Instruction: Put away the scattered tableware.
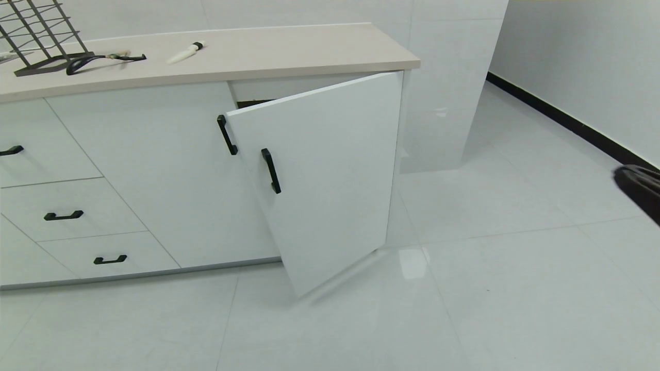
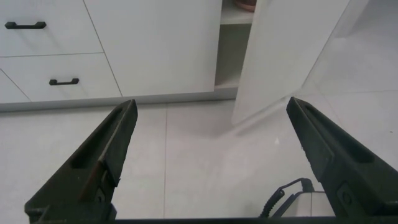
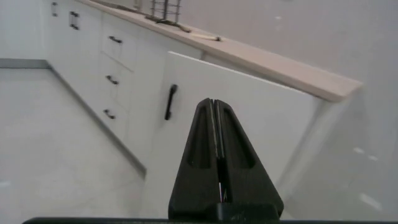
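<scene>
- One white utensil (image 1: 185,52) lies on the bench (image 1: 309,51), long axis left-near to right-far, narrow end left.
- Left pincer (image 2: 211,102) gapes wide; right pincer (image 3: 214,104) is pressed closed.

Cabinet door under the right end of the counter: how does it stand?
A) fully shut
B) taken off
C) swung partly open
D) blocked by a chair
C: the cabinet door angles out from the cabinet front below the counter, with a dark gap showing at its top.
</scene>
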You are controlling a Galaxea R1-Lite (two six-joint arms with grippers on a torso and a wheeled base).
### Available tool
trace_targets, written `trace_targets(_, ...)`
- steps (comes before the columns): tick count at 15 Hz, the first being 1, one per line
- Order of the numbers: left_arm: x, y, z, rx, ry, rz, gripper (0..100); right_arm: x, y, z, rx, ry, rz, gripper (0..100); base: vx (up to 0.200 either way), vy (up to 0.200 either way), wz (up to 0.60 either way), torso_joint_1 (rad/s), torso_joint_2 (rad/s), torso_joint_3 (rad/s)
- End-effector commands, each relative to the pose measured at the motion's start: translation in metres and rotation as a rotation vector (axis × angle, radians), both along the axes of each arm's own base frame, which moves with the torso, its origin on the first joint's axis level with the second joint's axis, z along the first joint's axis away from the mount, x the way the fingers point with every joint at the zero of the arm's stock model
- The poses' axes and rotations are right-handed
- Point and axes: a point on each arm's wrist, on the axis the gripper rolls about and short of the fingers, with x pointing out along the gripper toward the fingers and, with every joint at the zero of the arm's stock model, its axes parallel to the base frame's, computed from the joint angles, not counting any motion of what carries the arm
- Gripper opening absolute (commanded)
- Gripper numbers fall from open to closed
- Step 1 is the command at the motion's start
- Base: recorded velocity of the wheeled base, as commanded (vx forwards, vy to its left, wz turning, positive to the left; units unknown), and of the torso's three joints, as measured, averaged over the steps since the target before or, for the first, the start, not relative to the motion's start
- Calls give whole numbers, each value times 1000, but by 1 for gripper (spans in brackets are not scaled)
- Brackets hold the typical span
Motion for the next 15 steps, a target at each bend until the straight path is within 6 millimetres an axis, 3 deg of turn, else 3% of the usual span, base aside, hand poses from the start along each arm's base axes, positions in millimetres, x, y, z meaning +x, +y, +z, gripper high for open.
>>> trace_targets(1, 0, 0, 0, 0, 0, 0, 100, -94, -31, -33, 22, -134, -209, 0, 0, 0, 0, 0, 0, 0)
trace_targets(3, 0, 0, 0, 0, 0, 0, 100, -115, -32, -51, 10, -70, -221, 0, 0, 0, 0, 0, 0, 0)
trace_targets(4, 0, 0, 0, 0, 0, 0, 100, -115, -32, -51, 10, -70, -221, 0, 0, 0, 0, 0, 0, 0)
trace_targets(5, 0, 0, 0, 0, 0, 2, 100, -138, -33, -77, -2, -14, -218, 0, 0, 0, 0, 0, 0, 0)
trace_targets(6, 0, 0, 0, 0, 0, 0, 100, -148, -34, -91, -9, -2, -222, 0, 0, 0, 0, 0, 0, 0)
trace_targets(8, 0, 0, 0, 2, 0, 0, 100, -152, -33, -103, -24, 18, -257, 0, 0, 0, 0, 0, 0, 0)
trace_targets(10, 0, 0, 0, -1, -2, 0, 100, -149, -33, -118, -9, 165, -294, 0, 0, 0, 0, 0, 0, 0)
trace_targets(11, 0, 0, 0, -3, -2, 0, 100, -143, -37, -137, 72, 393, -460, 0, 0, 0, 0, 0, 0, 0)
trace_targets(12, 0, 0, 0, 0, -2, 0, 100, -141, -40, -144, 137, 492, -598, 0, 0, 0, 0, 0, 0, 0)
trace_targets(13, 0, 0, 0, -3, 0, 0, 100, -140, -43, -151, 174, 563, -731, 0, 0, 0, 0, 0, 0, 0)
trace_targets(15, 0, 0, 0, -4, -2, 0, 100, -140, -44, -153, 191, 582, -778, 0, 0, 0, 0, 0, 0, 0)
